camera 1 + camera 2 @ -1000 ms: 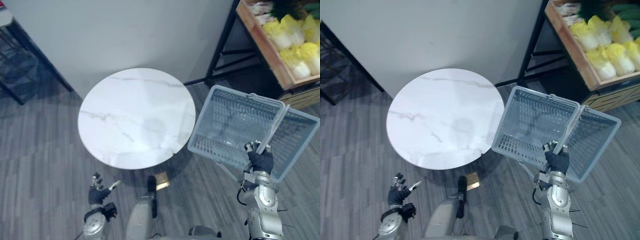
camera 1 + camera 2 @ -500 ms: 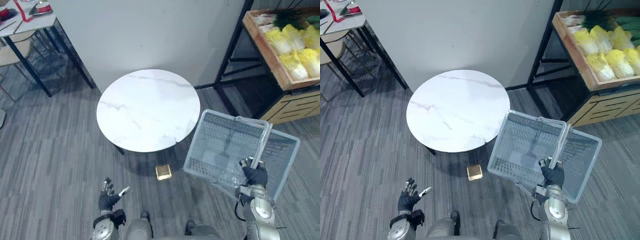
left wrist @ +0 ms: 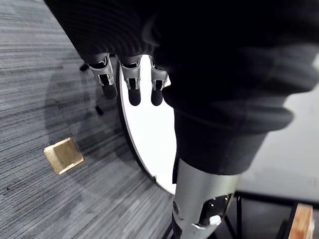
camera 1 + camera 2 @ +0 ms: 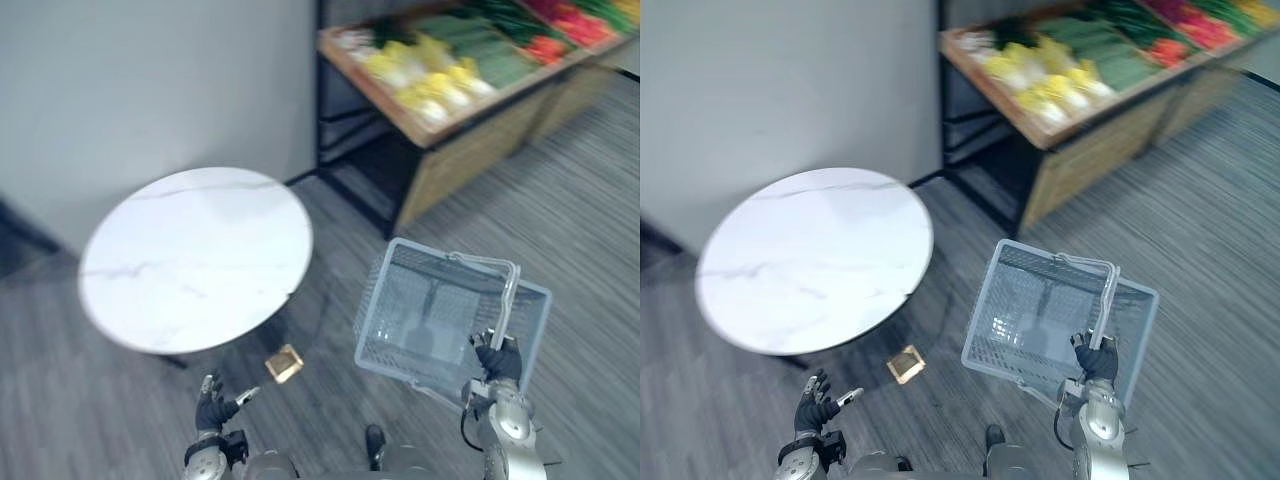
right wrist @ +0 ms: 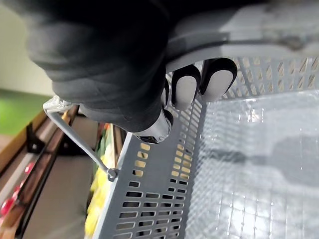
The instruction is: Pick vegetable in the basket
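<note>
A grey plastic basket (image 4: 400, 345) hangs over the floor at the lower right, with nothing inside it. My right hand (image 4: 498, 358) is shut on its handle (image 4: 508, 293); in the right wrist view the curled fingers (image 5: 187, 87) wrap the handle above the basket's mesh wall (image 5: 159, 189). Vegetables lie on a wooden stand (image 4: 420, 125) at the upper right: yellow cabbages (image 4: 430, 85), green ones (image 4: 480, 50) and red ones (image 4: 545, 45). My left hand (image 4: 213, 407) hovers low at the bottom left, open and holding nothing, its fingers (image 3: 130, 82) straight.
A round white marble table (image 4: 195, 260) stands at the left before a pale wall. A small tan block (image 4: 284, 363) lies on the grey plank floor near the table's base. Open floor stretches between the basket and the vegetable stand.
The camera has swung, so the vegetable stand now spans the upper right and the table sits further left. The basket stays in my right hand, slightly lower. My left hand is unchanged.
</note>
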Controlling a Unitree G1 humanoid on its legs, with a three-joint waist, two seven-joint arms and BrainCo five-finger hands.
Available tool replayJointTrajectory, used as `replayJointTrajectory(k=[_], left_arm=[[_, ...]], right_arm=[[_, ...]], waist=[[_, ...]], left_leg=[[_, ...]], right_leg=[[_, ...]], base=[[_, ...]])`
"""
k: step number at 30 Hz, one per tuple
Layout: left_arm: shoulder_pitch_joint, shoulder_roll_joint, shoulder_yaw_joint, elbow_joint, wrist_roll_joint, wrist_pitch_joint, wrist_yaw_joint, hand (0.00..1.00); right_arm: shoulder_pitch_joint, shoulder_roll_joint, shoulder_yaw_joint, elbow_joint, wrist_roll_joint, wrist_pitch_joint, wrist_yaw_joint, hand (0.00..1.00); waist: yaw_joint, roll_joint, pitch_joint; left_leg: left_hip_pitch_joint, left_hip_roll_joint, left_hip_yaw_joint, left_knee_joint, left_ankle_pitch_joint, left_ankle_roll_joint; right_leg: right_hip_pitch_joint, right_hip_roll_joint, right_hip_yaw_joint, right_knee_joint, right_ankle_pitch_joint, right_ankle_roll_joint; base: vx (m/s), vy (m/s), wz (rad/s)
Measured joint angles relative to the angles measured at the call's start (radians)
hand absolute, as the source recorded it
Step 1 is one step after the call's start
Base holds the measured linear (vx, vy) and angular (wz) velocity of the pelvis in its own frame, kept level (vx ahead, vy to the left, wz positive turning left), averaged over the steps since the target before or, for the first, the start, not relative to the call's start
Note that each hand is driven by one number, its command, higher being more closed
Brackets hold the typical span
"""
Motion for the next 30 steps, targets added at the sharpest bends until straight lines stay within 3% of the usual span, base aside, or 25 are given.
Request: replayJointTrajectory(k=[2,4,5,6,7,8,9,11,12,14,15,16,17,18,19,20,22,23,24,26,27,28,30], left_arm=[[-0.040,-0.010,0.002,0.001,0.004,0.003,-0.001,0.00],[-0.077,-0.013,-0.001,0.001,0.012,0.003,-0.001,0.00],[-0.100,-0.016,-0.019,0.001,0.012,0.003,-0.001,0.00],[-0.113,-0.013,-0.043,-0.001,0.013,0.003,-0.003,0.00],[-0.113,-0.013,-0.060,-0.003,0.013,0.003,-0.003,0.00],[-0.107,-0.016,-0.080,-0.004,0.013,0.001,-0.003,0.00],[-0.110,-0.018,-0.099,-0.005,0.011,0.000,-0.002,0.00],[-0.109,-0.022,-0.104,-0.022,0.010,-0.001,-0.002,0.00],[-0.093,-0.023,-0.104,-0.045,0.009,-0.001,-0.001,0.00],[-0.066,-0.028,-0.105,-0.087,0.009,-0.001,-0.001,0.00],[-0.043,-0.031,-0.105,-0.117,0.009,-0.001,-0.001,0.00],[-0.031,-0.039,-0.103,-0.142,0.009,-0.003,0.000,0.00],[-0.027,-0.043,-0.100,-0.145,0.009,-0.003,0.001,0.00],[-0.030,-0.029,-0.081,-0.178,0.009,-0.002,0.004,0.00],[-0.030,-0.031,-0.070,-0.202,0.010,-0.003,0.004,0.00],[-0.025,-0.047,-0.044,-0.248,0.010,-0.004,0.011,0.00],[-0.029,-0.048,-0.029,-0.263,0.012,-0.005,0.021,0.00],[-0.027,-0.048,-0.026,-0.263,0.013,-0.005,0.023,0.00],[-0.031,-0.033,-0.030,-0.264,0.012,-0.005,0.025,0.00],[-0.036,-0.011,-0.050,-0.264,0.012,-0.002,0.034,0.00],[-0.038,-0.011,-0.059,-0.266,0.012,-0.002,0.044,0.00],[-0.039,-0.012,-0.066,-0.267,0.012,-0.002,0.047,0.00],[-0.052,-0.008,-0.075,-0.265,0.012,-0.003,0.047,0.00]], right_arm=[[-0.006,-0.022,-0.001,0.000,-0.017,0.001,0.000,1.00],[-0.006,-0.030,-0.003,0.000,-0.017,0.012,0.000,1.00],[-0.003,-0.031,-0.004,0.000,-0.017,0.023,0.000,1.00],[0.002,-0.034,-0.004,-0.001,-0.017,0.025,0.000,1.00],[0.004,-0.038,-0.003,-0.002,-0.017,0.025,-0.001,1.00],[0.003,-0.042,0.000,-0.014,-0.018,0.025,-0.002,1.00],[-0.004,-0.045,0.001,-0.039,-0.017,0.024,-0.007,1.00],[-0.026,-0.051,-0.002,-0.049,-0.015,0.024,-0.024,1.00],[-0.049,-0.051,0.002,-0.049,-0.015,0.024,-0.026,1.00],[-0.071,-0.065,0.022,-0.049,-0.017,0.024,-0.026,1.00],[-0.080,-0.083,0.041,-0.050,-0.017,0.024,-0.027,1.00],[-0.089,-0.100,0.051,-0.053,-0.021,0.022,-0.030,1.00],[-0.094,-0.100,0.051,-0.050,-0.026,0.024,-0.033,1.00],[-0.096,-0.100,0.075,-0.053,-0.027,0.024,-0.043,1.00],[-0.099,-0.100,0.087,-0.051,-0.027,0.026,-0.046,1.00],[-0.116,-0.101,0.092,-0.032,-0.033,0.028,-0.040,1.00],[-0.112,-0.085,0.101,-0.008,-0.052,0.033,-0.033,1.00],[-0.107,-0.077,0.100,-0.005,-0.057,0.034,-0.026,1.00],[-0.107,-0.062,0.104,0.017,-0.069,0.034,-0.020,1.00],[-0.101,-0.043,0.116,0.029,-0.087,0.035,-0.013,1.00],[-0.101,-0.040,0.118,0.029,-0.095,0.036,-0.006,1.00],[-0.098,-0.039,0.122,0.028,-0.105,0.036,0.005,1.00],[-0.096,-0.038,0.136,0.020,-0.107,0.035,0.010,1.00]], waist=[[-0.010,0.025,0.008],[-0.018,0.032,0.011],[-0.032,0.032,0.013],[-0.031,0.032,0.026],[-0.031,0.034,0.029],[-0.026,0.027,0.037],[-0.019,0.044,0.039],[-0.001,0.048,0.048],[0.020,0.046,0.055],[0.057,0.060,0.068],[0.068,0.082,0.072],[0.092,0.117,0.075],[0.111,0.116,0.075],[0.104,0.096,0.075],[0.111,0.087,0.074],[0.114,0.081,0.075],[0.113,0.054,0.073],[0.109,0.047,0.074],[0.108,0.036,0.081],[0.105,0.021,0.082],[0.102,0.026,0.081],[0.096,0.035,0.078],[0.075,0.037,0.079]], left_leg=[[0.011,0.018,-0.012,0.001,0.003,0.000],[0.022,0.035,-0.030,0.038,0.024,0.021],[0.018,0.061,-0.064,0.127,0.054,0.059],[0.002,0.094,-0.123,0.266,0.113,0.130],[-0.012,0.108,-0.162,0.339,0.167,0.171],[-0.056,0.108,-0.267,0.470,0.271,0.202],[-0.124,0.077,-0.366,0.567,0.176,0.142],[-0.217,0.005,-0.446,0.601,0.062,0.145],[-0.281,-0.059,-0.488,0.573,0.004,0.142],[-0.361,-0.129,-0.549,0.445,-0.025,0.098],[-0.396,-0.163,-0.597,0.268,-0.006,0.065],[-0.395,-0.170,-0.626,0.119,0.093,0.070],[-0.380,-0.178,-0.607,0.107,0.082,0.089],[-0.375,-0.187,-0.589,0.117,0.058,0.074],[-0.379,-0.195,-0.585,0.127,0.043,0.091],[-0.391,-0.200,-0.581,0.170,0.019,0.164],[-0.350,-0.243,-0.574,0.170,-0.004,0.183],[-0.290,-0.269,-0.574,0.144,-0.025,0.198],[-0.226,-0.287,-0.586,0.116,-0.049,0.209],[-0.119,-0.310,-0.609,0.061,-0.074,0.229],[-0.064,-0.310,-0.620,0.026,-0.077,0.232],[0.001,-0.298,-0.647,-0.025,-0.078,0.234],[0.072,-0.267,-0.698,-0.090,-0.078,0.235]], right_leg=[[-0.020,0.047,0.058,-0.010,0.005,0.012],[-0.017,0.070,0.091,-0.001,-0.010,0.012],[0.003,0.084,0.111,0.008,-0.025,0.001],[0.049,0.096,0.140,0.010,-0.046,-0.007],[0.072,0.102,0.159,0.012,-0.058,-0.016],[0.103,0.102,0.213,0.015,-0.079,-0.031],[0.112,0.108,0.275,0.019,-0.111,-0.034],[0.115,0.110,0.352,0.031,-0.140,-0.037],[0.124,0.107,0.417,0.040,-0.157,-0.036],[0.151,0.107,0.498,0.034,-0.180,-0.022],[0.158,0.110,0.531,0.031,-0.201,0.005],[0.161,0.128,0.564,0.039,-0.226,0.031],[0.166,0.121,0.578,0.058,-0.236,0.033],[0.167,0.125,0.556,0.074,-0.238,0.017],[0.172,0.119,0.533,0.062,-0.248,0.001],[0.179,0.104,0.537,0.057,-0.249,0.007],[0.179,0.078,0.535,0.156,-0.289,0.077],[0.138,0.073,0.539,0.325,-0.305,0.231],[0.062,0.092,0.539,0.565,-0.266,0.243],[-0.043,0.086,0.469,0.858,-0.239,0.225],[-0.086,0.072,0.412,0.916,-0.251,0.169],[-0.140,0.049,0.318,0.909,-0.274,0.081],[-0.227,0.048,0.239,0.823,-0.302,0.035]], base=[[0.22,-0.156,-1.24],[0.24,-0.161,-0.87],[0.27,-0.177,-0.82],[0.27,-0.182,-0.92],[0.27,-0.121,-1.16],[0.32,-0.036,-1.34],[0.32,0.022,-1.51],[0.19,0.097,-1.30],[0.31,0.180,-1.57],[0.30,0.217,-1.51],[0.26,0.298,-1.36],[0.32,0.305,-1.33],[0.46,0.300,-0.80],[0.40,0.130,-0.32],[0.47,0.161,-0.24],[0.45,0.207,-0.14],[0.46,0.224,0.13],[0.48,0.161,0.24],[0.48,0.134,0.24],[0.53,0.032,0.29],[0.60,-0.018,0.35],[0.42,-0.029,0.29],[0.55,-0.094,0.48]])
